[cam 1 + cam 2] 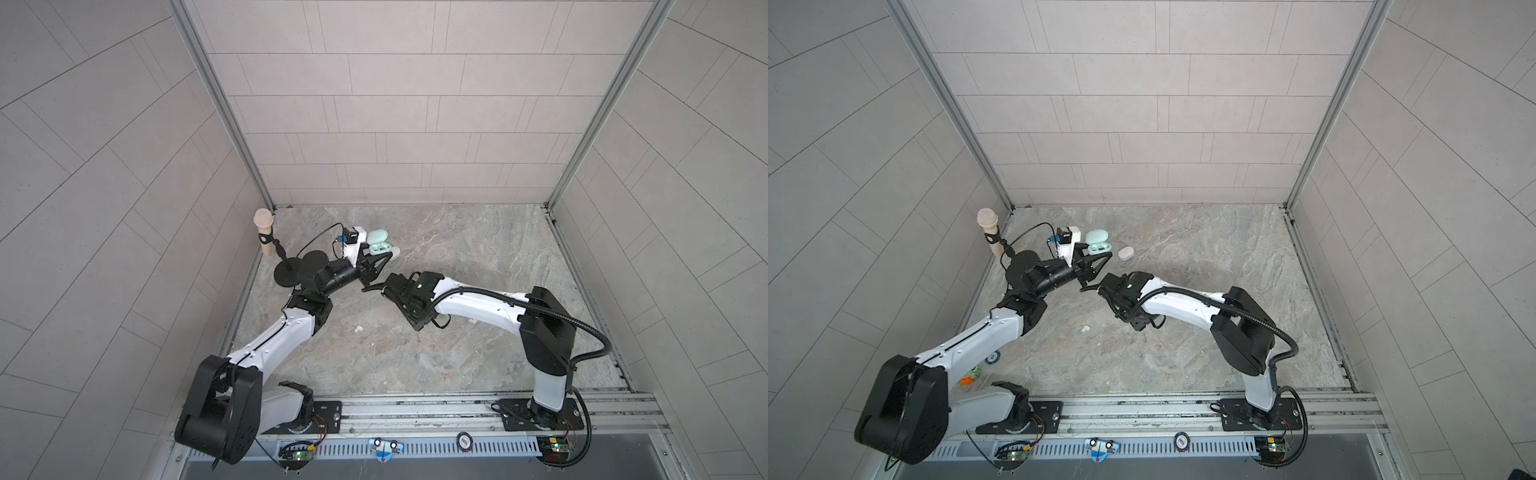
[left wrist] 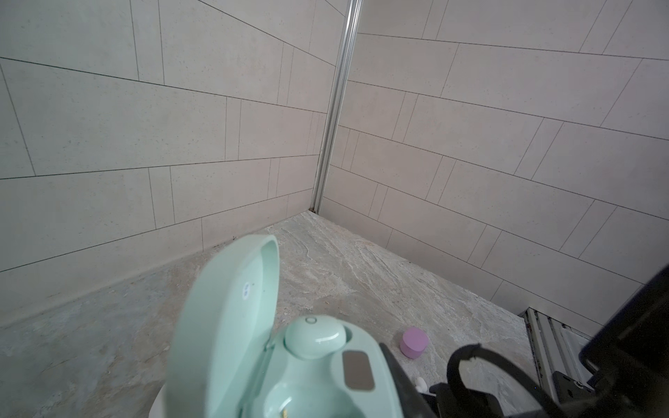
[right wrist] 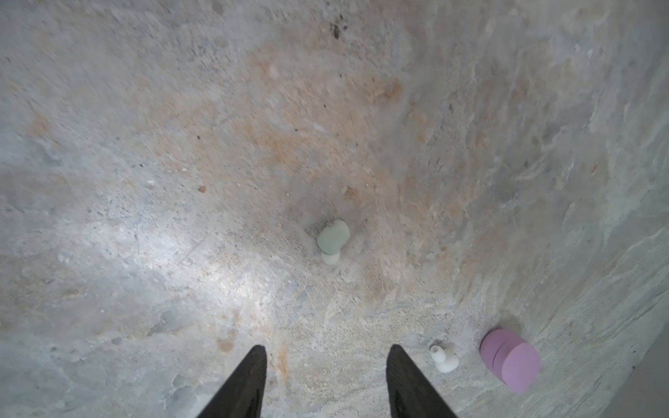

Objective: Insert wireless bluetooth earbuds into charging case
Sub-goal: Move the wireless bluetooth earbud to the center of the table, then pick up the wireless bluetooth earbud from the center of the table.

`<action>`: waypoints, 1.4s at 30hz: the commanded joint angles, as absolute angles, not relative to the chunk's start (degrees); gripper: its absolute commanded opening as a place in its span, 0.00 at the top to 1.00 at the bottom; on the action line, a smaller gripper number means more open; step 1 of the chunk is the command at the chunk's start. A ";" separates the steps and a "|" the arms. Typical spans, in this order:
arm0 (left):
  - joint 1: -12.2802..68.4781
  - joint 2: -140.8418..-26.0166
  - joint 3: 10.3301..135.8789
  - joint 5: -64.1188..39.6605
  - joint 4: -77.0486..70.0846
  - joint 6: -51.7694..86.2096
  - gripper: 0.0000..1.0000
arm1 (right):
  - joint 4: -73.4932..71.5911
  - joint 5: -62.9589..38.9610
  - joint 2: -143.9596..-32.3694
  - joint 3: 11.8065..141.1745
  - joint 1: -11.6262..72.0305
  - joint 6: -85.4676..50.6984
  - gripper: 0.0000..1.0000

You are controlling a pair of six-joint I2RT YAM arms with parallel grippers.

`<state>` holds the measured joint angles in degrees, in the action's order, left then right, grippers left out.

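My left gripper (image 1: 383, 257) is shut on the base of a mint-green charging case (image 1: 379, 243) and holds it off the table with its lid open. One mint earbud (image 2: 315, 336) sits in a socket of the case (image 2: 307, 380); the neighbouring socket (image 2: 286, 401) is bare. A black finger (image 2: 398, 380) presses the case's side. My right gripper (image 3: 326, 349) hangs open over the stone table with nothing between its fingers. Ahead of it lies a loose mint earbud (image 3: 333, 237). A white earbud (image 3: 444, 360) lies just beside one fingertip.
A shut lilac case (image 3: 510, 360) lies on its side past the white earbud. A shut white case (image 1: 1125, 252) rests below the mint case. White buds (image 1: 358, 328) lie between the arms. A microphone (image 1: 264, 230) on a black stand occupies the back left corner.
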<state>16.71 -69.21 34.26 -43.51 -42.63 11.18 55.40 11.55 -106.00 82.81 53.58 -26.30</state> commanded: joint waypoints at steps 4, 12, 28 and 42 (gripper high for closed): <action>16.41 -64.35 30.91 -42.14 -41.87 12.21 0.92 | 55.52 5.59 -101.29 80.43 47.68 -27.70 0.43; 17.05 -58.49 28.34 -40.44 -36.94 10.96 0.92 | 51.13 -2.89 -104.71 81.26 43.73 -30.24 0.45; 20.14 -48.97 25.00 -37.53 -30.32 9.54 0.92 | 45.81 2.15 -113.05 84.45 43.18 -45.58 0.62; 20.22 -49.57 25.05 -37.88 -31.58 9.93 0.92 | 44.85 0.67 -116.09 84.46 43.35 -46.89 0.67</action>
